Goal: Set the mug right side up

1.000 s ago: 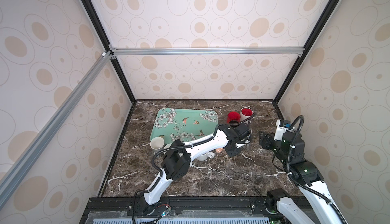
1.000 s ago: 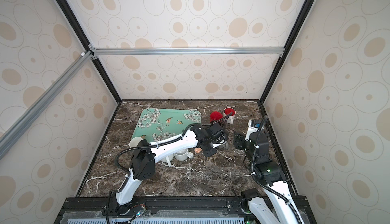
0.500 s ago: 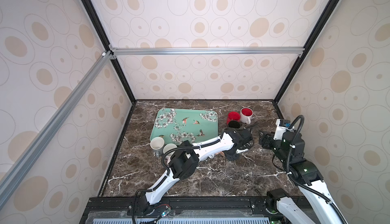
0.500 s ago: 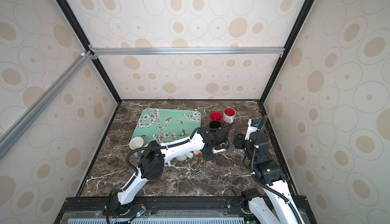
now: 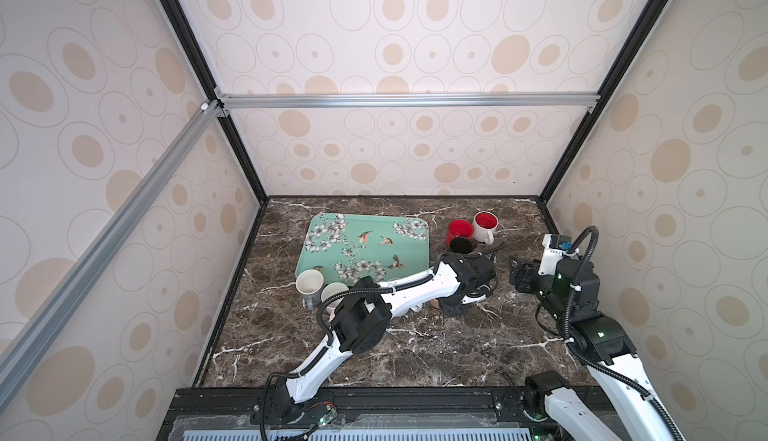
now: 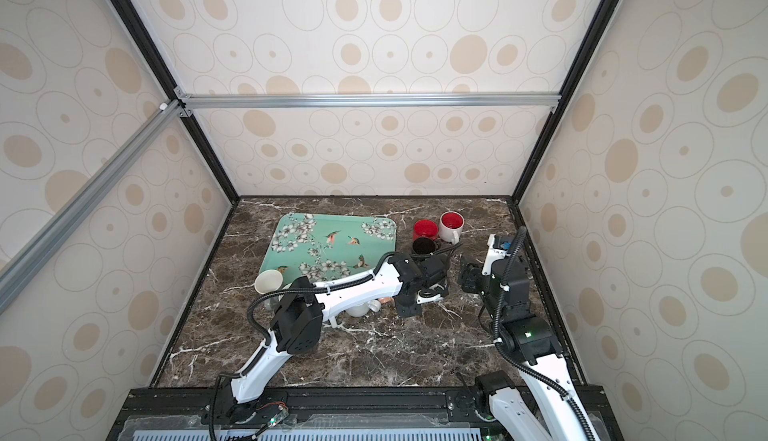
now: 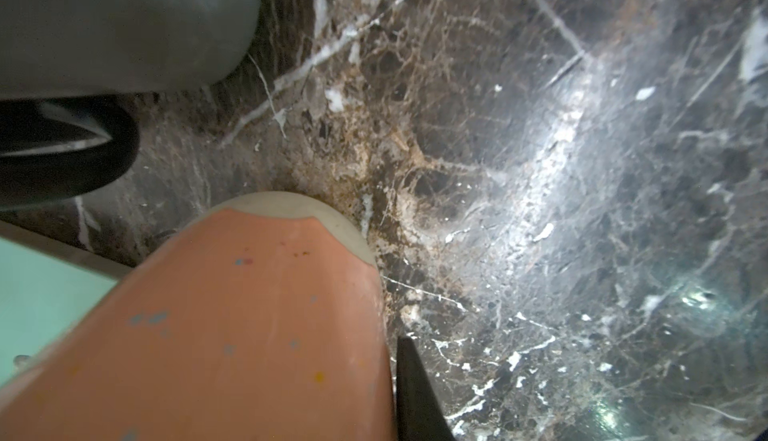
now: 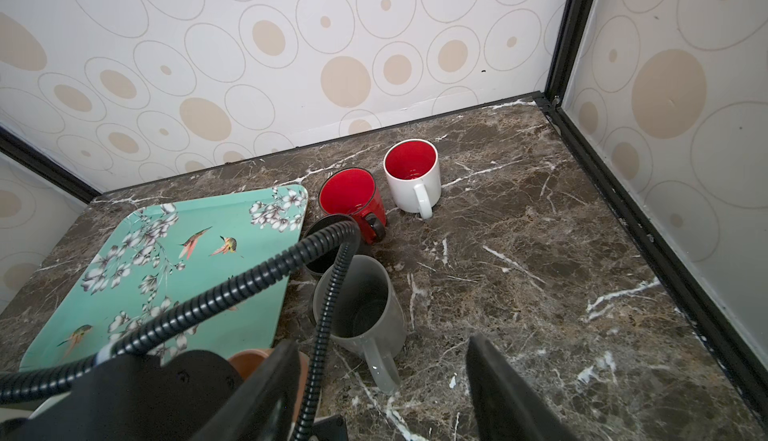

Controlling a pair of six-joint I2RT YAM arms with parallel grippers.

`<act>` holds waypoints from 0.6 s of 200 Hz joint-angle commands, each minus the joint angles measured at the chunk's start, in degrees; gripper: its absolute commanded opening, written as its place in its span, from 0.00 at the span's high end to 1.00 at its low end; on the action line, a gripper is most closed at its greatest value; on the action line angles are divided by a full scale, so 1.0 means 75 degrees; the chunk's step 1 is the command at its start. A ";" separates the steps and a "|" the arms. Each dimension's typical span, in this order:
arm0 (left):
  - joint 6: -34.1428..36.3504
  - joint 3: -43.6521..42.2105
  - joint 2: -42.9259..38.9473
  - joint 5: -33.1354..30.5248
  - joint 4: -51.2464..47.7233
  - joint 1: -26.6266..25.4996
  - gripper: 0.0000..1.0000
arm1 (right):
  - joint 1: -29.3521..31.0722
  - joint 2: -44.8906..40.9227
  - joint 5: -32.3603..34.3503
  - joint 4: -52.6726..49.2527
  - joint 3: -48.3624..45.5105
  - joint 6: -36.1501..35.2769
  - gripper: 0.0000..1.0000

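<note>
Right of centre, the left pincer [image 5: 452,308] is barely open at the upright orange mug [image 7: 249,314], grip unclear; a dragging finger could tip it. The right pincer [image 8: 382,345] gapes, empty.

This is a robotics lab test cell, not a lived-in room. Black frame posts [image 5: 199,73] and an aluminium crossbar [image 5: 407,100] form a box, and its walls [image 5: 415,23] are panels papered with beige ovals. A marble-look surface [image 5: 415,356] fills the floor of the box from wall to wall. Two white-and-black robot arms, the left arm [image 5: 415,291] and the right arm [image 5: 598,335], rise from a black rail [image 5: 415,395] at the front edge, with corrugated cable [image 8: 232,289] trailing from them. The only homely things are props: a floral tray [image 5: 411,252], a red mug [image 5: 459,229], a white mug [image 5: 484,227], an orange mug [image 7: 249,314] and several more mugs.
</note>
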 commanded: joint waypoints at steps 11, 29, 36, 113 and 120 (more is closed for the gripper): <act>0.0217 -0.0186 -0.0567 -0.0314 -0.0138 0.0044 0.64 | -0.0026 -0.0047 0.0002 0.0045 -0.0046 -0.0059 0.33; 0.0187 -0.0272 -0.0642 -0.0337 -0.0081 0.0048 0.61 | -0.0035 -0.0037 0.0005 0.0031 -0.0051 -0.0061 0.33; 0.0160 -0.0278 -0.0671 -0.0327 -0.0064 0.0044 0.61 | -0.0031 -0.0037 0.0016 0.0033 -0.0046 -0.0056 0.33; 0.0159 -0.0156 -0.1025 -0.0546 0.0004 0.0047 0.60 | -0.0031 -0.0101 0.0120 -0.0059 -0.0029 -0.0140 0.33; 0.0147 -0.0133 -0.1088 -0.0565 0.0022 0.0051 0.59 | -0.0031 -0.0117 0.0126 -0.0062 -0.0017 -0.0144 0.33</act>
